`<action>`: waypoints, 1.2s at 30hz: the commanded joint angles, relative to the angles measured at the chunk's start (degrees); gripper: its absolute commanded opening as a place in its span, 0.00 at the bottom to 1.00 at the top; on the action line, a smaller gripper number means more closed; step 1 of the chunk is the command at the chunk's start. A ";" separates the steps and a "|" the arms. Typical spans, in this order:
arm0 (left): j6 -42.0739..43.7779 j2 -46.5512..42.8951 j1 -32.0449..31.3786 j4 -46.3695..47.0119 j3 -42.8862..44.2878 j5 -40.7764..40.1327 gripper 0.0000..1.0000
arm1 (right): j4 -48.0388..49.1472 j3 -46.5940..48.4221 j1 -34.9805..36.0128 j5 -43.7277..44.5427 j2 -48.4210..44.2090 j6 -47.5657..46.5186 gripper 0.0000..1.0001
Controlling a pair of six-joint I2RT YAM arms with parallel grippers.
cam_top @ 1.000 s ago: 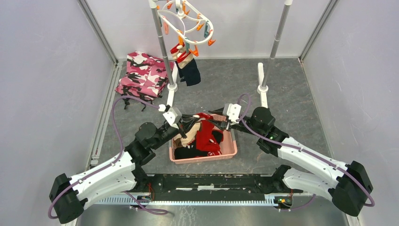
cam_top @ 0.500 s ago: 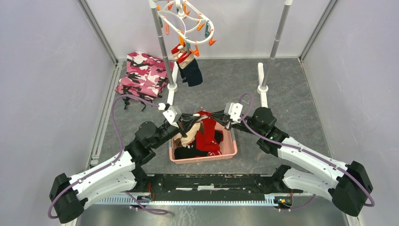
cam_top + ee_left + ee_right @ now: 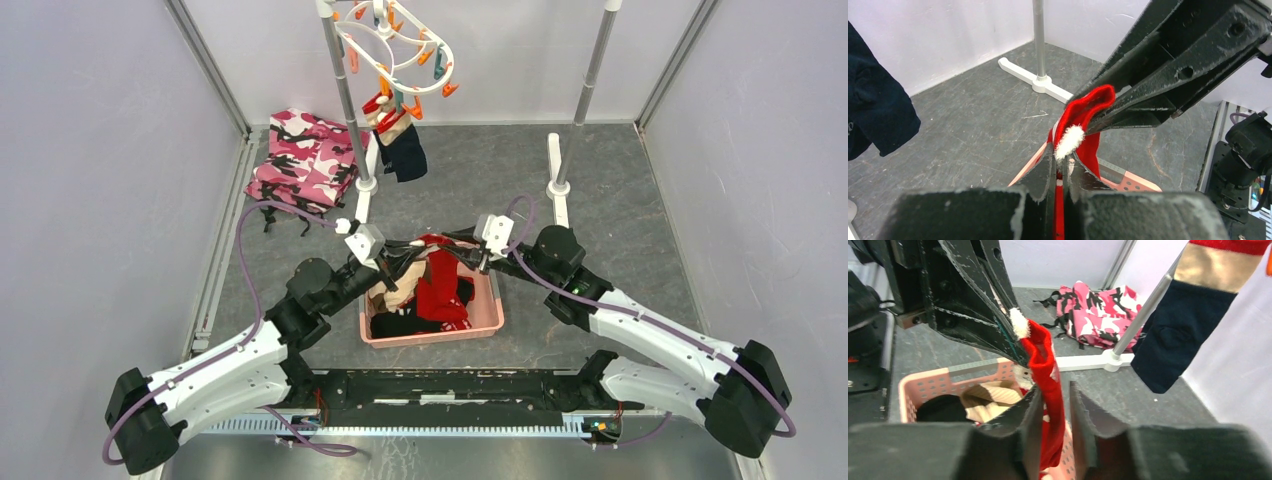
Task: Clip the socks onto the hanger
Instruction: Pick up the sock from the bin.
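1. Comparing with a second ago, your right gripper point(image 3: 1055, 390) has edged slightly away from the bases and its wrist sits a little higher. The left arm has not moved, and the hanger point(image 3: 395, 45) is where it was.
2. Your left gripper point(image 3: 1062, 152) is clamped tight on the red sock point(image 3: 1088, 105). The fabric is pinched between its fingertips and the white tuft sits just ahead of them.
3. Your right gripper's fingers point(image 3: 1030, 410) stand partly apart. The red sock hangs down between them against one finger, with a gap showing beside the other, so they are not pinching it.
4. Both arms reach forward and inward, and the wrists meet nose to nose with the sock's cuff between the two tools.
5. Below both grippers is the pink basket point(image 3: 490, 315), holding a beige sock point(image 3: 990, 402) and a black one point(image 3: 940, 410).
6. Well ahead of and above both tools, the hanger already carries a navy sock point(image 3: 405, 150).
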 commanded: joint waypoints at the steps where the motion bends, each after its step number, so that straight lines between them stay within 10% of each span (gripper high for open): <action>1: -1.70 0.75 1.42 4.37 0.59 -0.66 0.02 | -1.82 4.69 -0.06 2.04 1.35 -0.10 0.38; 10: -7.74 2.93 7.34 8.67 1.05 -5.80 0.02 | 2.40 7.87 -3.78 4.34 0.73 2.97 0.67; 26: -9.75 7.58 12.33 13.26 3.62 -5.85 0.02 | 24.58 20.18 -6.24 4.06 18.30 -1.73 0.90; 36: -8.55 8.98 13.73 13.90 3.64 -5.01 0.02 | 26.18 30.45 -6.18 8.64 28.65 1.12 0.81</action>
